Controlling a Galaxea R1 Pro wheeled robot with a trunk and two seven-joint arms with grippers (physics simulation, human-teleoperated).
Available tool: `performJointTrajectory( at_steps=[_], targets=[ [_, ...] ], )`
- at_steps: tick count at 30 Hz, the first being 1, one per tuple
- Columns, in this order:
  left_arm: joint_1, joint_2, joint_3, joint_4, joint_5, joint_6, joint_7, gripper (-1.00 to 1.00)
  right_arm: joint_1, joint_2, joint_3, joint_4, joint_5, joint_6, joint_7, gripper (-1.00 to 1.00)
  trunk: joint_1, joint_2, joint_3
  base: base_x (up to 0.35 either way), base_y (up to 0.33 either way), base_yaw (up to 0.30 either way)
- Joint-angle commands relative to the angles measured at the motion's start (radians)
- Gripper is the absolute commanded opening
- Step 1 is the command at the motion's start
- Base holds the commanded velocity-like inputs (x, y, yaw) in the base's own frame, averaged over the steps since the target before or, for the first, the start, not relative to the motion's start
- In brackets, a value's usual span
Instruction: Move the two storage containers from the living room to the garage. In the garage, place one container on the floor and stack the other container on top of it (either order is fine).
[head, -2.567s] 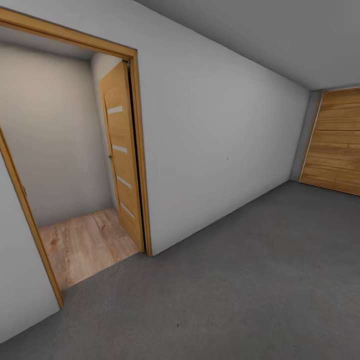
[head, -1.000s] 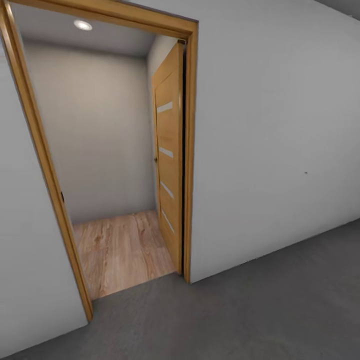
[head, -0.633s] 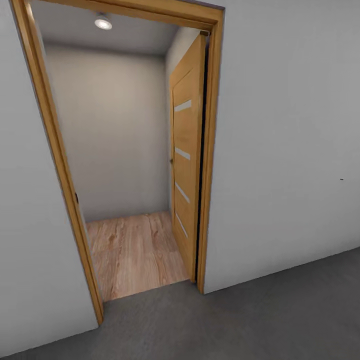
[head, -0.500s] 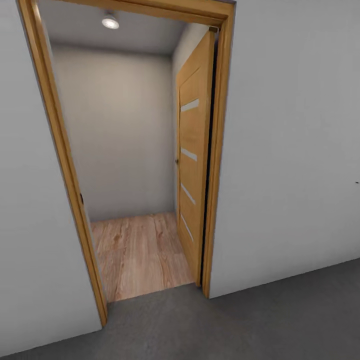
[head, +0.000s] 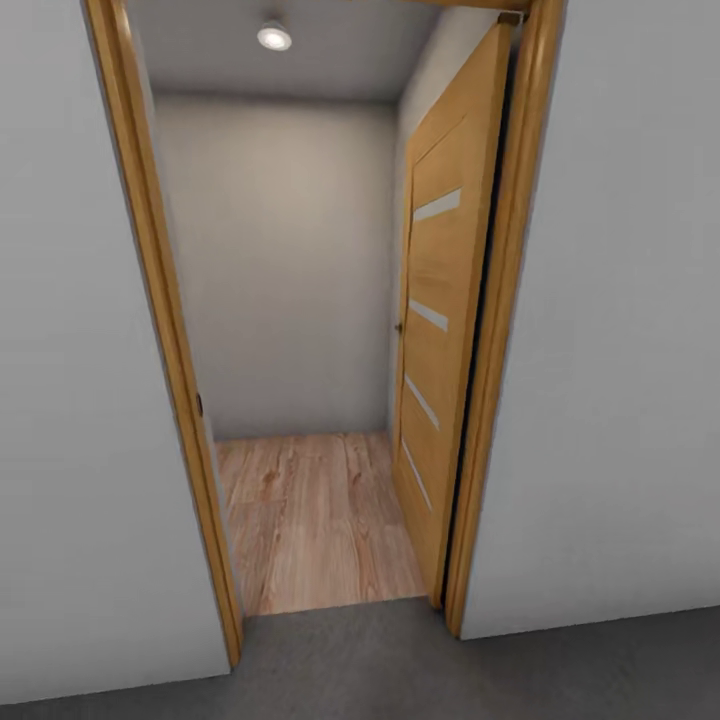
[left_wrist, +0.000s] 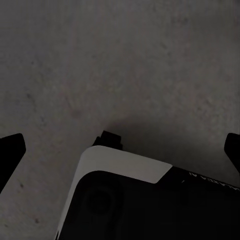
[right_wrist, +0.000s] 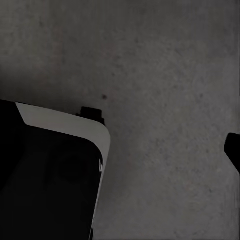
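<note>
While the robot stands on the dark grey, mottled concrete floor (head: 420, 665) of the garage, its head camera looks straight through an open doorway framed in honey-brown wood (head: 165, 330). Beyond the threshold lies a short stretch of light wood-plank flooring (head: 310, 515), closed off by a plain pale wall (head: 275, 265) and lit by a round ceiling spotlight (head: 274, 36). A honey-brown panelled door with pale horizontal slits (head: 440, 330) is swung inward against the right side of the opening.

Neither orange-red storage container is in sight, so where they lie cannot be told from these pictures; by the task they should be in the living room, somewhere past this doorway. Judging by that, the coming move turns on the doorway itself: it sits dead ahead and slightly left of centre, and the base must pass between the left jamb and the door leaf on the right. With no container visible, neither arm can be called the nearer one.

Both wrist cameras look down at the concrete. The left claw (left_wrist: 120, 150) has its dark fingertips (left_wrist: 11, 150) wide apart and holds nothing. Of the right claw, one dark fingertip (right_wrist: 233, 150) shows at the frame edge, so I cannot tell whether it is apart or together.
</note>
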Motion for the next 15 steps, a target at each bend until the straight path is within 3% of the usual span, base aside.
performJointTrajectory(
  at_steps=[1,6,15],
  targets=[
    [-0.001,0.000,-0.008,0.001,0.008,-0.003,0.003,1.00,-0.001,0.000,0.006,0.003,-0.003,-0.006,-0.002,1.00,0.001,-0.001,-0.001,0.322,0.000,0.266],
    [-0.001,-0.001,-0.008,0.001,0.008,-0.003,0.003,1.00,-0.002,-0.001,0.004,0.003,-0.008,-0.007,-0.002,1.00,0.001,-0.001,-0.001,0.321,-0.006,0.109],
    [-0.001,-0.001,-0.008,0.001,0.008,-0.003,0.003,1.00,-0.002,-0.004,0.003,0.003,-0.008,-0.008,-0.003,1.00,0.001,-0.001,-0.001,0.321,-0.068,0.008]
  ],
)
